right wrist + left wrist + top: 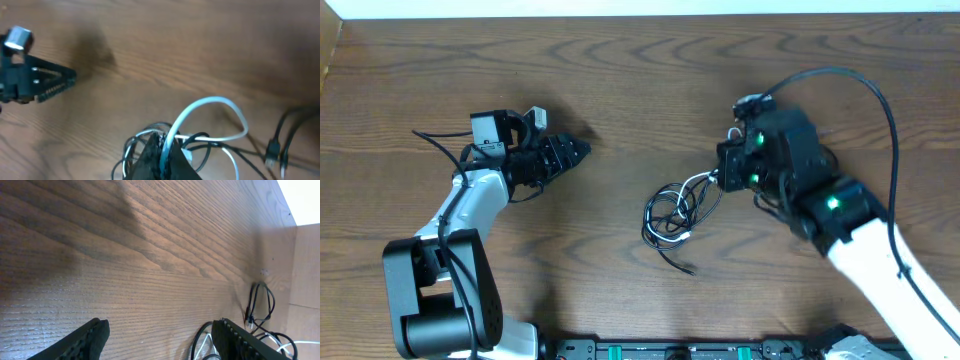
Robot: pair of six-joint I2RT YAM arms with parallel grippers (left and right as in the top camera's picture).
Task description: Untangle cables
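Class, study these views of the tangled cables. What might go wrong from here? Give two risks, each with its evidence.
1. The right fingers are shut in the thick of the tangle, where the white cable and black cables cross; a pull may tighten the knot.
2. The left fingers stand open, away from the cables, so nothing pins the pile; it may slide along whole.

A dark brown wooden table (pixel 650 90) with bold, wavy grain fills every view, soft shadows lying across it. A bright white strip (pixel 620 8) runs along its far edge in the overhead view. In the left wrist view a tan panel (pixel 307 265) stands at the table's end.
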